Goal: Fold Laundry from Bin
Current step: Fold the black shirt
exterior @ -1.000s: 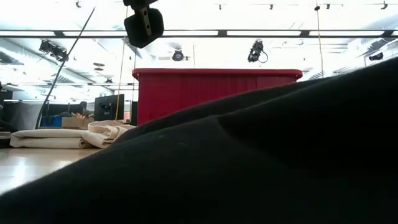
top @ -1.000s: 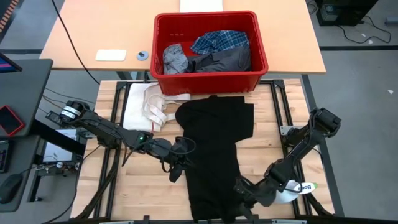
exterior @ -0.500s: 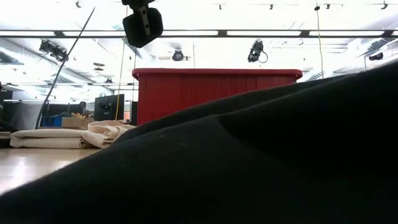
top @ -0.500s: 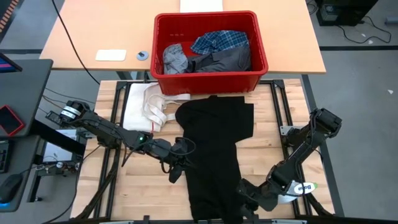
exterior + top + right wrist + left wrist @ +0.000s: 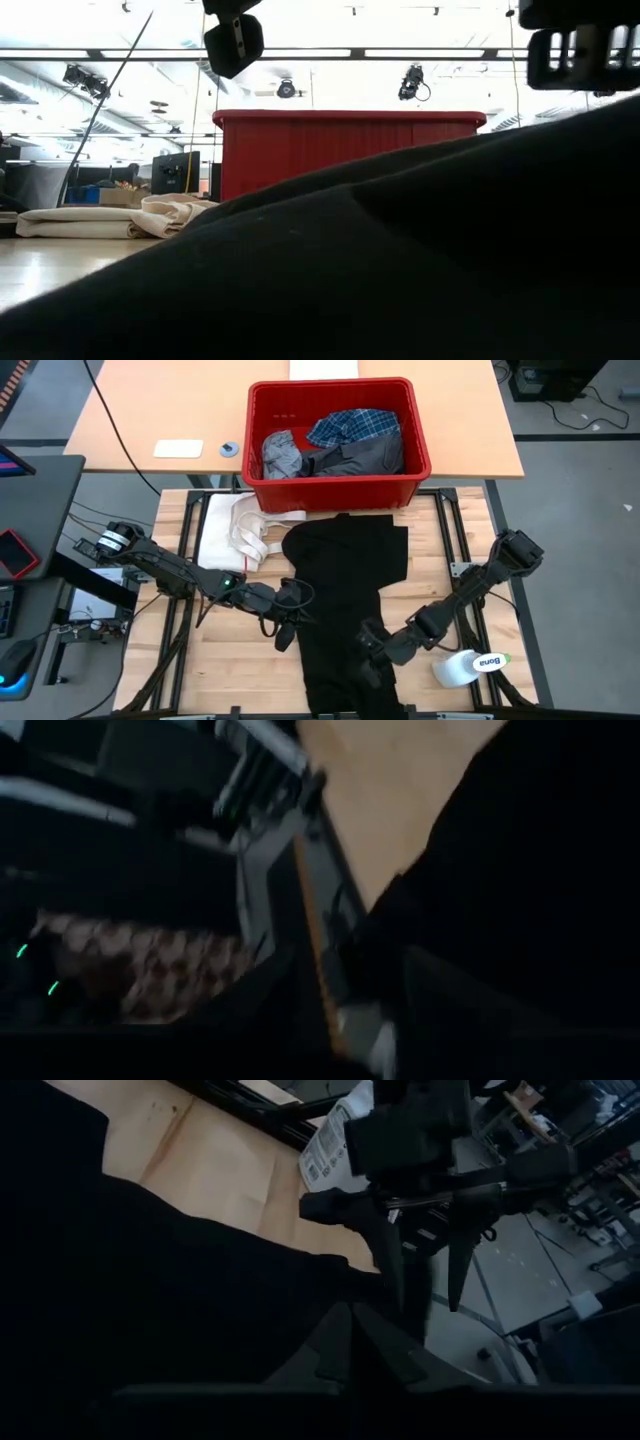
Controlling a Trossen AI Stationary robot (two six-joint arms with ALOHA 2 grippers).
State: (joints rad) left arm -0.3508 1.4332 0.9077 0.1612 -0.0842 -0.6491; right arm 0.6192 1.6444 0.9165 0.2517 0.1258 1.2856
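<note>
The bright red rectangular plastic bin [image 5: 338,430] is being kept at the table's far edge, with a blue-and-white plaid shirt [image 5: 352,427], a light grey garment [image 5: 281,455] and a dark grey garment [image 5: 362,457] lying in it. Just before the bin, the large black garment [image 5: 345,595] is being spread on the wooden slatted table [image 5: 240,660]. A cream-white cloth with strap loops [image 5: 238,528] is lying left of it. A white bottle [image 5: 470,666] is lying at the near right.
</note>
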